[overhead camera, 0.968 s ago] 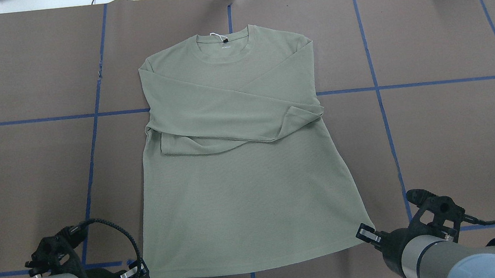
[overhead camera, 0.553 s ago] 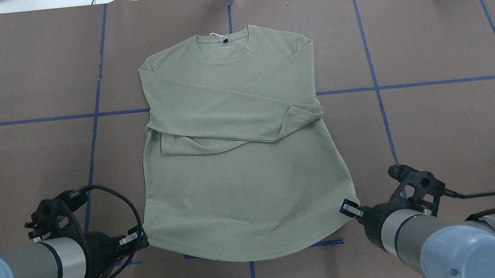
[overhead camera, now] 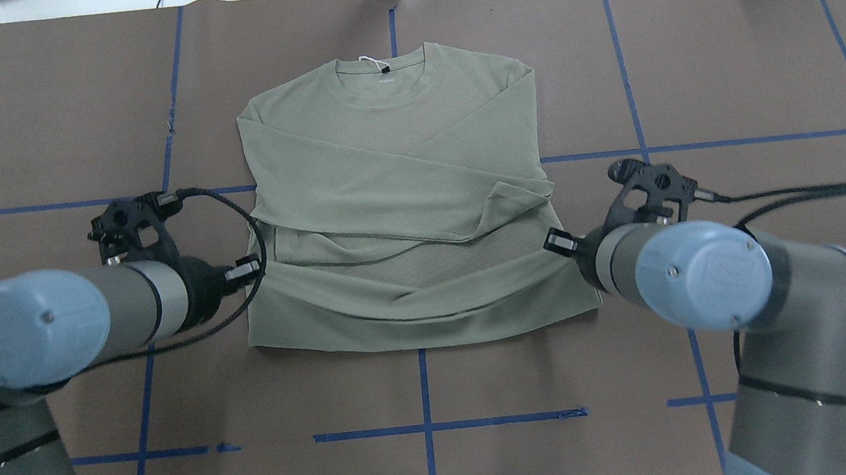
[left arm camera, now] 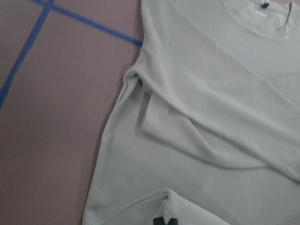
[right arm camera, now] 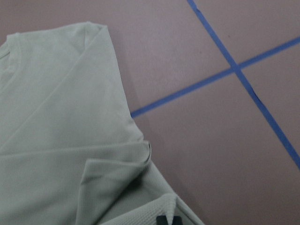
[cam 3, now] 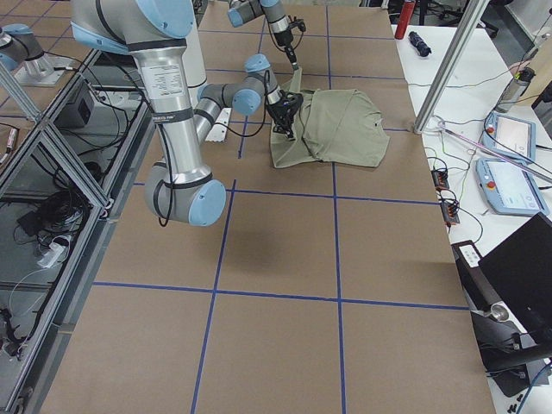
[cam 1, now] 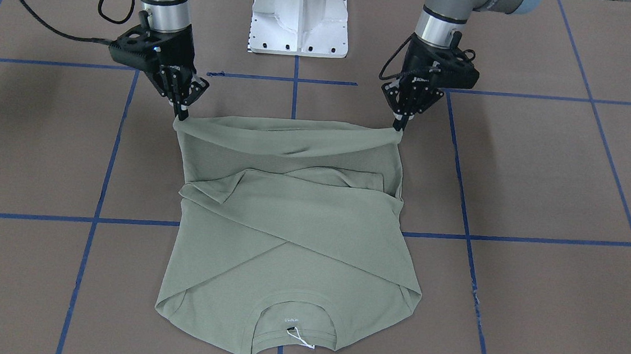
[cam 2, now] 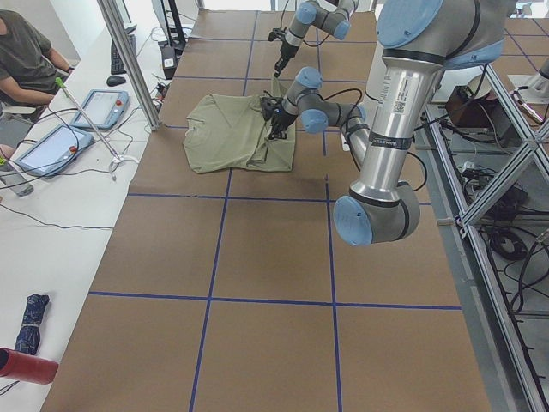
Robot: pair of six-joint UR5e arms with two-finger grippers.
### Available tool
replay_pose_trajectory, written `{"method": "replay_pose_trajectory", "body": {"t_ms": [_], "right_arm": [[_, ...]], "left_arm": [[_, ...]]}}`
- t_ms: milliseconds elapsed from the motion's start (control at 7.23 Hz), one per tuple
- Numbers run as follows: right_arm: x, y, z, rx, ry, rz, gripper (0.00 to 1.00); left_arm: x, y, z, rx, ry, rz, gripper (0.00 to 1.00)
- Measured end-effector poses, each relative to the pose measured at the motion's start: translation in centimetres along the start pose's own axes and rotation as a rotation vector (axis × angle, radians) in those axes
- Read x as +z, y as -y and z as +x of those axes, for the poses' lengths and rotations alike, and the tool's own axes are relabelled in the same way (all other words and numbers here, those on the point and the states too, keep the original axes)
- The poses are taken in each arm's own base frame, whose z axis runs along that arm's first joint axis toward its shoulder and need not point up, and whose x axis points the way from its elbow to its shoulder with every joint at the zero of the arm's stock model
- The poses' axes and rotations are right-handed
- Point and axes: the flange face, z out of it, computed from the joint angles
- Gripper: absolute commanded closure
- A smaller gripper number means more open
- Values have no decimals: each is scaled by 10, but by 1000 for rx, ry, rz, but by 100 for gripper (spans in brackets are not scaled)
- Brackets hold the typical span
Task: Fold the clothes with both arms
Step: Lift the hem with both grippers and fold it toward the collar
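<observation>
The pale green shirt (overhead camera: 390,140) lies flat on the brown table, collar (overhead camera: 382,78) at the far side, both sleeves crossed over its chest. Its hem (cam 1: 291,133) is raised off the table and hangs as a band between the two grippers. My left gripper (overhead camera: 251,269) is shut on the hem's left corner, seen in the front view on the right (cam 1: 397,128). My right gripper (overhead camera: 555,242) is shut on the other corner (cam 1: 181,116). Each wrist view shows a pinched cloth corner at its bottom edge, the left (left arm camera: 164,221) and the right (right arm camera: 168,220). A white tag (cam 1: 300,338) sits at the collar.
The white pedestal base (cam 1: 300,12) stands at the robot's side of the table. Blue tape lines (overhead camera: 640,151) grid the brown mat. A person (cam 2: 26,51) sits at a side table with tablets (cam 2: 103,107), beyond a metal post (cam 2: 129,60).
Both grippers have carried the hem corners from the table's near edge toward the collar. The shirt's lower part now doubles over itself.
</observation>
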Motion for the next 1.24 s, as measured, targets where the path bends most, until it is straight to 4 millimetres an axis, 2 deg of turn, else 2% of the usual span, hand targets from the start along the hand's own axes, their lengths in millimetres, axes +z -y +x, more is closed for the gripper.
{"method": "replay_pose_trajectory", "body": {"t_ms": [138,277,415,553,692,968,1245], "right_arm": [[25,45,-16,-8,-41,28,100],[52,81,-34,-10,-80,51,100],[77,106,-52,-5,-105,65,100],[102,121,-63,0,-116,73,100],[123,130,-70,2,-117,79,100],[156,153,-88,15,-123,98,100],[175,173,-105,26,-119,114,100]], "left_arm": [[23,37,5,6,27,50,100],[52,67,9,1,38,87,100],[85,90,10,-8,33,116,100],[114,107,8,-17,25,137,100],[131,121,6,-25,20,155,100],[154,153,5,-33,4,193,100],[173,170,1,-16,5,214,100]]}}
